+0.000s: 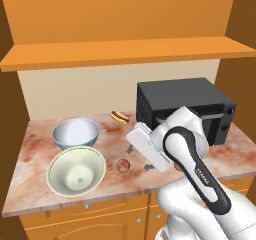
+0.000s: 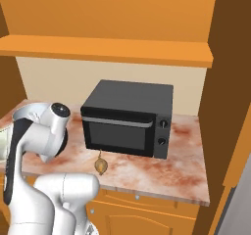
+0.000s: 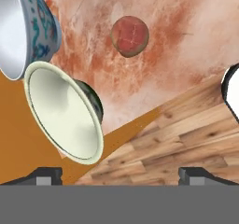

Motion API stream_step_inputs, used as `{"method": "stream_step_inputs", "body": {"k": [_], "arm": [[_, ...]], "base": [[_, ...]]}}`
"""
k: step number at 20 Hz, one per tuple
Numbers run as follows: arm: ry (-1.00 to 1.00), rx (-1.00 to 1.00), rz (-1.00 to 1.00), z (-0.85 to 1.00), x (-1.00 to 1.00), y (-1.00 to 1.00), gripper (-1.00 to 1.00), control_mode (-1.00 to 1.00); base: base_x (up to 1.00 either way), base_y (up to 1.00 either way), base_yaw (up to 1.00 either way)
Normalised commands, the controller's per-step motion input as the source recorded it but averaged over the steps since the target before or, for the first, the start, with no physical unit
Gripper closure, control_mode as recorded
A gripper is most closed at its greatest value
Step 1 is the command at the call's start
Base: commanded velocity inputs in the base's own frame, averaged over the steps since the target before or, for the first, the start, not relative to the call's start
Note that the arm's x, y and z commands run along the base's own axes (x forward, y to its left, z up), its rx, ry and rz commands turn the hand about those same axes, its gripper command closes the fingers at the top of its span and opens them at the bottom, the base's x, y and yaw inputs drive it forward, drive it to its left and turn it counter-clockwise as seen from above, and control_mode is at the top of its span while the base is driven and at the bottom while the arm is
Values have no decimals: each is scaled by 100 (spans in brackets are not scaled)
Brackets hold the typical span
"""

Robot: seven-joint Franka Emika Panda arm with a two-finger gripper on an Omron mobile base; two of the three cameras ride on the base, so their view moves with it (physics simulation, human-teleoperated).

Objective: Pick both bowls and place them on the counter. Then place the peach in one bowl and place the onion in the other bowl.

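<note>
Two bowls stand upright on the marbled counter (image 1: 32,146) at its left end: the white bowl with blue pattern (image 1: 75,133) behind, the cream bowl with the dark green foot (image 1: 76,171) near the front edge. The peach (image 1: 122,165) lies on the counter just right of the cream bowl. My gripper (image 1: 139,158) hovers open well above the counter, holding nothing. In the hand view the peach (image 3: 130,36) sits ahead of the gripper (image 3: 120,176), with the cream bowl (image 3: 65,113) and white bowl (image 3: 23,29) to the left. The onion (image 2: 100,166) rests in front of the microwave.
A black microwave (image 1: 185,106) stands at the back right of the counter. A small hot dog (image 1: 119,117) lies behind the bowls. An orange wooden shelf (image 1: 125,51) runs overhead. Cabinet drawers (image 1: 100,219) sit below the counter edge.
</note>
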Motion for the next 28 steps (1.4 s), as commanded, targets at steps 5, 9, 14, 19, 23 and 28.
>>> {"method": "stream_step_inputs", "body": {"k": [5, 9, 14, 19, 23, 28], "arm": [[6, -11, 0, 29, -9, -45, -100, -100], [1, -3, 0, 3, -12, -35, -100, -100], [0, 0, 0, -12, -2, -3, -100, -100], [0, -4, 0, -27, 28, 12, -100, -100], [0, -7, 0, -32, 52, 2, -100, -100], [0, -3, 0, -21, 48, 15, -100, -100]], "base": [[0, 0, 0], [0, 0, 0], [0, 0, 0], [0, 0, 0], [0, 0, 0], [0, 0, 0]]}}
